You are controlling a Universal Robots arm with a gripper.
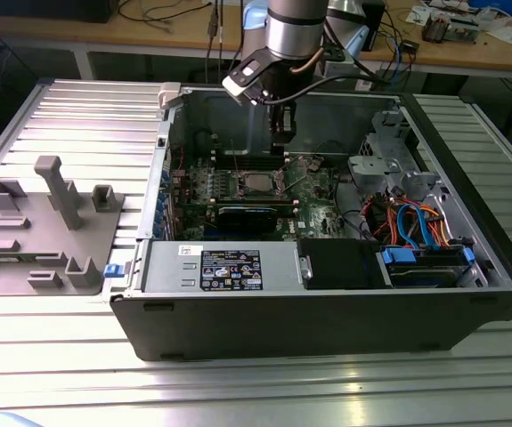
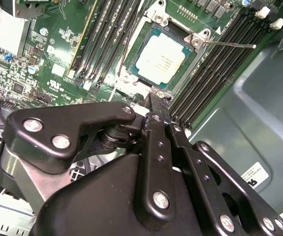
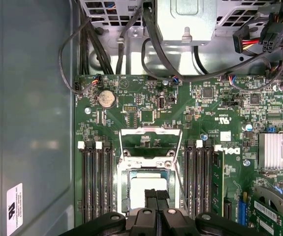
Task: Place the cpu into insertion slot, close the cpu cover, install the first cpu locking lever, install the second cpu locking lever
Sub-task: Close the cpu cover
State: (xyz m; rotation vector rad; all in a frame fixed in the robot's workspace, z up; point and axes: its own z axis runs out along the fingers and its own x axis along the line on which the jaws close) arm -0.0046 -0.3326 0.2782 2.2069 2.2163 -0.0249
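The cpu lies flat in the insertion slot, silvery top up, amid green board. In the first wrist view the cpu shows just beyond my fingertips. The cpu cover is swung open, away from the socket. A thin wire locking lever sticks out free beside the socket. My black gripper hangs off to the side of the cpu with its fingers pressed together and nothing between them. In the exterior view the gripper is inside the computer case, a little higher than the socket.
Long black memory slots flank the socket on both sides. A finned heatsink and cable bundles lie nearby. The case walls surround the board. A grey fixture sits on the table at the exterior view's left.
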